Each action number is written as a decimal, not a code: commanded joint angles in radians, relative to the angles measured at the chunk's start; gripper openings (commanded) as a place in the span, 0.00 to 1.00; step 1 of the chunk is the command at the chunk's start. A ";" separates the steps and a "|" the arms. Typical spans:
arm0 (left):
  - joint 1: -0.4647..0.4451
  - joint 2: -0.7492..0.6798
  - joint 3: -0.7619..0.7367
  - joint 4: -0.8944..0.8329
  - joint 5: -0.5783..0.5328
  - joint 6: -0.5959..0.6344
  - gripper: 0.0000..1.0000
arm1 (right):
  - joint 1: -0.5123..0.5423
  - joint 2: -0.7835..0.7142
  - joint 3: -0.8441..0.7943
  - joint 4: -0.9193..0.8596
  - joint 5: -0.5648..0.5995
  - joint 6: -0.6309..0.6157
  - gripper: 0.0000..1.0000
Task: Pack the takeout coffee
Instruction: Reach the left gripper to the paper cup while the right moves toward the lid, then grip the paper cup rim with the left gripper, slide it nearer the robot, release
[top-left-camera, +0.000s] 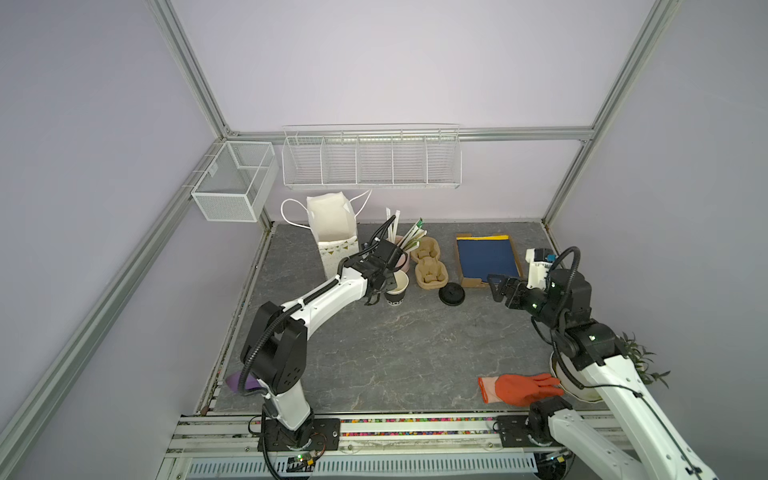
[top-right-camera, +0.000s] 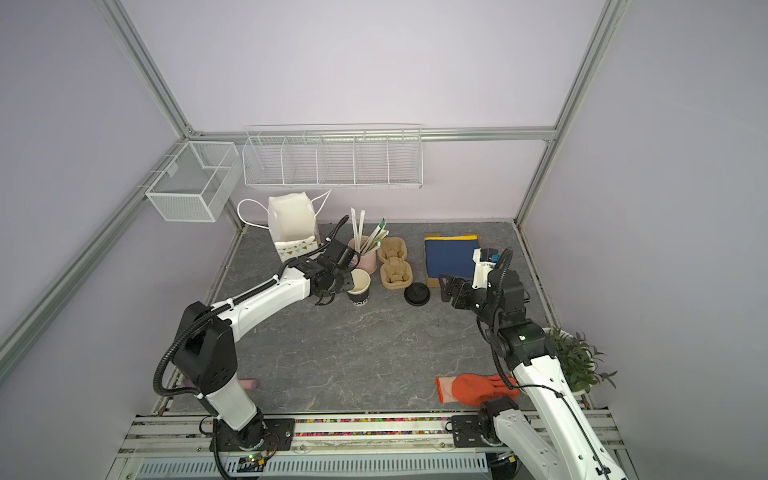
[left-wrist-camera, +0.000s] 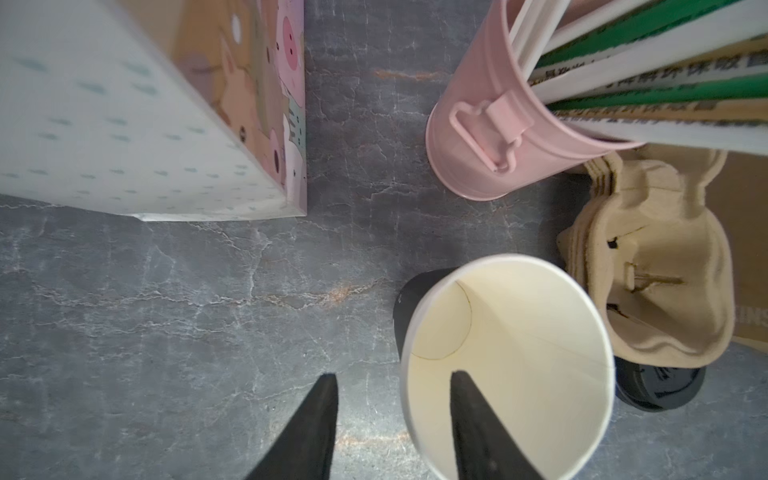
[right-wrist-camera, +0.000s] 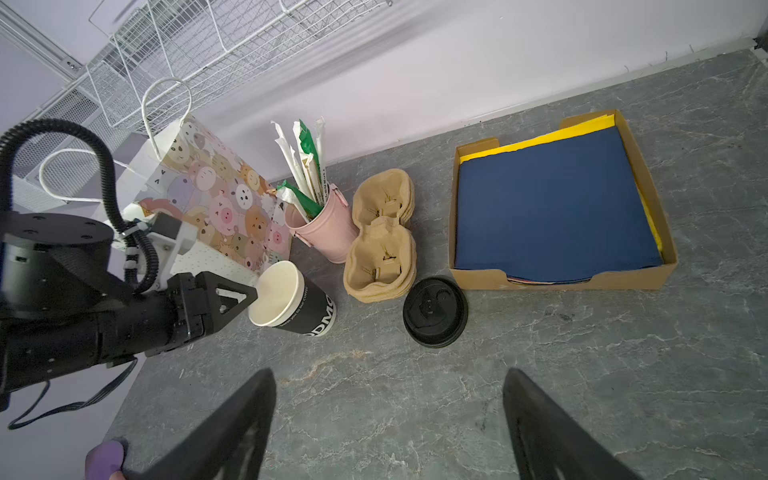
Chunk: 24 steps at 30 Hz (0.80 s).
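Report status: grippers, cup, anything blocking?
Left gripper open, straddling cup rim, one finger inside. Right gripper open, empty. Lid off, beside carriers. Nothing blocking.

The light was soft and even, with faint shadows. Wrist views bent at the edges. The straws and paper bag looked blurry up close.

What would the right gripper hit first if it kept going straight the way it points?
Probably the loose black lid, with the pulp cup carriers just beyond it. The right gripper is open and nothing lies between, though its height is unclear.
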<state>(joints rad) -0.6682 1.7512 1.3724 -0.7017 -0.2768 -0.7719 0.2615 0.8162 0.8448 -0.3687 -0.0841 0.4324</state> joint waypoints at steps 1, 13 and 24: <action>-0.004 0.039 0.022 -0.028 0.016 -0.014 0.39 | 0.010 -0.015 -0.019 0.022 -0.017 -0.018 0.88; -0.004 0.077 0.064 -0.056 0.004 0.004 0.14 | 0.018 -0.014 -0.020 0.013 -0.013 -0.020 0.88; -0.041 0.009 0.070 -0.154 0.042 0.030 0.00 | 0.026 0.080 0.025 -0.079 0.044 -0.035 0.88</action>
<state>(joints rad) -0.6785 1.8153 1.4315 -0.7834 -0.2550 -0.7486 0.2787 0.8726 0.8448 -0.4023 -0.0639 0.4183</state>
